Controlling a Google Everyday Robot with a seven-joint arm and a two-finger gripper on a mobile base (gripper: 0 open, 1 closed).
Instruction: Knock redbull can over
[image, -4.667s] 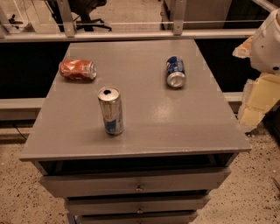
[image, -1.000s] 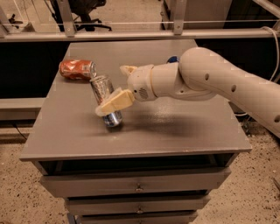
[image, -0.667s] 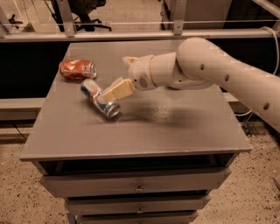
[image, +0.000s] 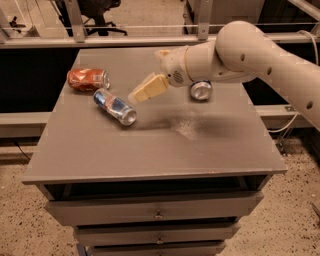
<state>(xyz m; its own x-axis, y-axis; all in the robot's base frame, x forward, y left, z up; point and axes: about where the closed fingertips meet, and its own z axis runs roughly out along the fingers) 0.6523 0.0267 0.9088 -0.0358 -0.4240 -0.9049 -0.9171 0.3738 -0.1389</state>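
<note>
The redbull can (image: 114, 106), slim and silver with blue panels, lies on its side on the grey table (image: 150, 145), its silver bottom pointing toward the front right. My gripper (image: 146, 88) hangs just above the table, a little to the right of the can and apart from it. The white arm reaches in from the right across the table's back.
An orange-red can (image: 88, 79) lies on its side at the back left, close behind the redbull can. A dark-blue can (image: 200, 90) lies on its side at the back, mostly hidden by my arm. Drawers sit under the table's front edge.
The redbull can stood upright, then tipped to the left and now lies flat on the table. My gripper has pulled back to the right, away from it.
</note>
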